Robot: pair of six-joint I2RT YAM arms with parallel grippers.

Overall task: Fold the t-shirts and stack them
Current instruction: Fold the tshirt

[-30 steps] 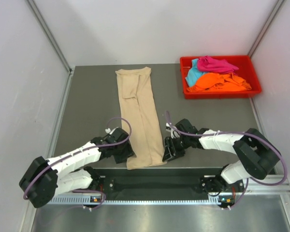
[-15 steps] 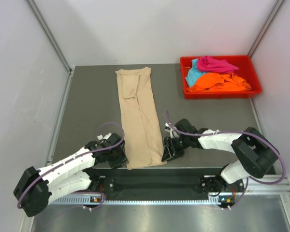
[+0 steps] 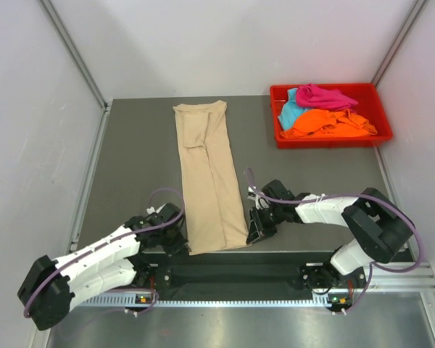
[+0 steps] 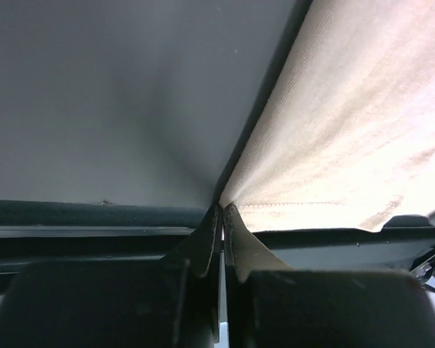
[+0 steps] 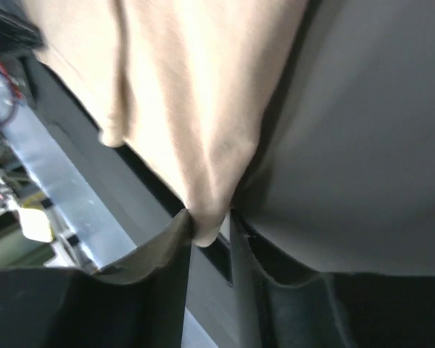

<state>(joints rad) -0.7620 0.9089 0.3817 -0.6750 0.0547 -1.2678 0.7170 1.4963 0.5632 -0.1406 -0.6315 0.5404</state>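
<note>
On the dark grey table point(image 3: 130, 167) the long beige cloth t-shirt point(image 3: 206, 174) lies lengthwise, its near corners pinched by the right gripper point(image 3: 255, 230) and, only at the hem tip, the left gripper point(image 4: 222, 217), so lifting could pull that corner free and skew the fold.

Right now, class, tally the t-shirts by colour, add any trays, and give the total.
Beige t-shirt: 1
Orange t-shirt: 1
Pink t-shirt: 1
Teal t-shirt: 1
Red tray: 1
Total: 5
</note>
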